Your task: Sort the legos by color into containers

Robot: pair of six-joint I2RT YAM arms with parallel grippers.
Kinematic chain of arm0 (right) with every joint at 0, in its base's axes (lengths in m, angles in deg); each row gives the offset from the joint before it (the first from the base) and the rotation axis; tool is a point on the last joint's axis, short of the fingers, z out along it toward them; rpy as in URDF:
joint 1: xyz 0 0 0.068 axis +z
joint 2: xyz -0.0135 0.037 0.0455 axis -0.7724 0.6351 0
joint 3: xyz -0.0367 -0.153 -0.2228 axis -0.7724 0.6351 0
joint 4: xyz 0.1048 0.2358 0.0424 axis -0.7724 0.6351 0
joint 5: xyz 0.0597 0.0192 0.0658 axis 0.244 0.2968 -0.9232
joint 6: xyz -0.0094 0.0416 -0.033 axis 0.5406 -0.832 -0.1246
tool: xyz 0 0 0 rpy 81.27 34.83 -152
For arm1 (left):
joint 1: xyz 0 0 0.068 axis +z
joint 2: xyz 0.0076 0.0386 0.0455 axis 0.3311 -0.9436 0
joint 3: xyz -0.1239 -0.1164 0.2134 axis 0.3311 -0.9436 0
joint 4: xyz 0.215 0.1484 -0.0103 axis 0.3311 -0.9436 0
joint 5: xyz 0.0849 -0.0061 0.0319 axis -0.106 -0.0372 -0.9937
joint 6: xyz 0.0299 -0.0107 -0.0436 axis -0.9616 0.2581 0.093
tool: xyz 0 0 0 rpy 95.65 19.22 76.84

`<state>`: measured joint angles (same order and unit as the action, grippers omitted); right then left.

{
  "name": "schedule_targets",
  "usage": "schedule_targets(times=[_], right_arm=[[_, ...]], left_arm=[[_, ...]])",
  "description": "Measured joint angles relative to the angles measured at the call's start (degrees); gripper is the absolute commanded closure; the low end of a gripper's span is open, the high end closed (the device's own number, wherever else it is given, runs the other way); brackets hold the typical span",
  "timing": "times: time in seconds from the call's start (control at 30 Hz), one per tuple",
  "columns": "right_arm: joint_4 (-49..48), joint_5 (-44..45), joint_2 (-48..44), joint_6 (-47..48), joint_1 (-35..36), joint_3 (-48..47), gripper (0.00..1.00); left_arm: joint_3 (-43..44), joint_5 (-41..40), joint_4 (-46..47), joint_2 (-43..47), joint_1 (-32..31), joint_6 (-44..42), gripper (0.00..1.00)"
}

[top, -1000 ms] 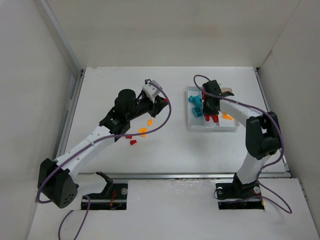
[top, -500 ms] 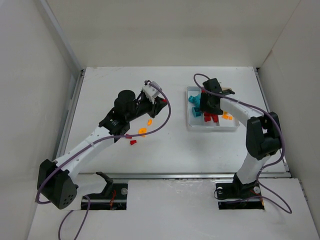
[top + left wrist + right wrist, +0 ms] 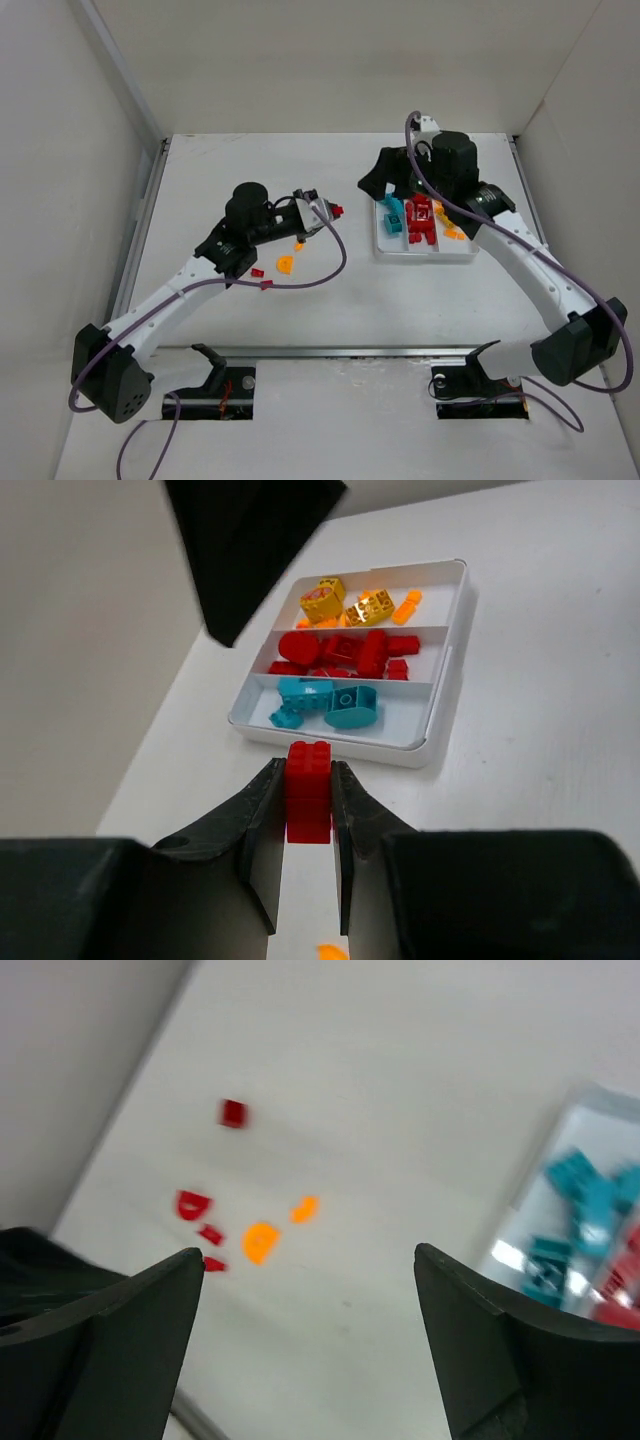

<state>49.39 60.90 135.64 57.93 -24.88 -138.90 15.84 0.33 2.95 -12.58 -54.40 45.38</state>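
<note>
1. The left fingers (image 3: 307, 780) are clamped on a red brick (image 3: 308, 805), which stands upright between the tips. The right fingers (image 3: 308, 1258) stand wide apart and hold nothing.
2. The white tray (image 3: 425, 257) lies at 3 o'clock of the held brick, apart from it, with bare bench (image 3: 340, 300) between them.
3. Its three compartments hold teal, red and orange-yellow legos, with the red ones in the middle.
4. Loose legos (image 3: 285, 264) lie at 7 o'clock of the left fingers.
5. White walls (image 3: 60, 200) close in the bench, and the tray sits nearer the right wall.
6. From above, the right arm hides the tray's far end. The right wrist view is blurred, and the tray is cut off at its edge.
</note>
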Motion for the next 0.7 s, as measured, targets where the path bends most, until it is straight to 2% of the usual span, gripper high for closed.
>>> schedule_targets(times=[0.1, 0.2, 0.23, 0.27, 0.33, 0.47, 0.67, 0.7], right_arm=[[-6.14, -10.01, -0.2, -0.68, 1.2, -0.63, 0.11], [-8.09, -15.74, 0.48, -0.98, 3.08, -0.61, 0.24], [-8.28, -17.4, 0.7, -1.07, 3.58, -0.59, 0.31], [-8.46, -18.91, 0.83, -1.07, 4.04, -0.59, 0.33], [-9.07, -21.27, 1.16, -1.42, 4.42, -0.59, 0.33], [-9.84, -24.44, 1.79, -1.44, 4.5, -0.57, 0.26], [-10.38, -26.62, 1.9, -1.42, 4.79, 0.09, 0.26], [-10.34, -26.93, 1.95, -1.42, 4.85, 0.26, 0.28]], left_arm=[[-1.33, 2.51, -0.02, 2.12, 0.0, -8.0, 1.0], [-1.64, 3.39, 0.17, 2.97, -0.11, -12.22, 1.0], [-1.66, 3.56, 0.44, 2.97, -0.11, -13.03, 1.0], [-1.68, 3.67, 0.7, 2.97, -0.11, -13.53, 1.0], [-1.68, 3.8, 1.09, 2.97, -0.09, -14.1, 1.0], [-1.68, 3.87, 1.75, 3.04, -0.09, -14.25, 1.0], [-1.68, 3.78, 2.05, 3.04, -0.09, -14.19, 1.0], [-1.68, 3.76, 2.12, 3.04, -0.09, -14.16, 1.0]])
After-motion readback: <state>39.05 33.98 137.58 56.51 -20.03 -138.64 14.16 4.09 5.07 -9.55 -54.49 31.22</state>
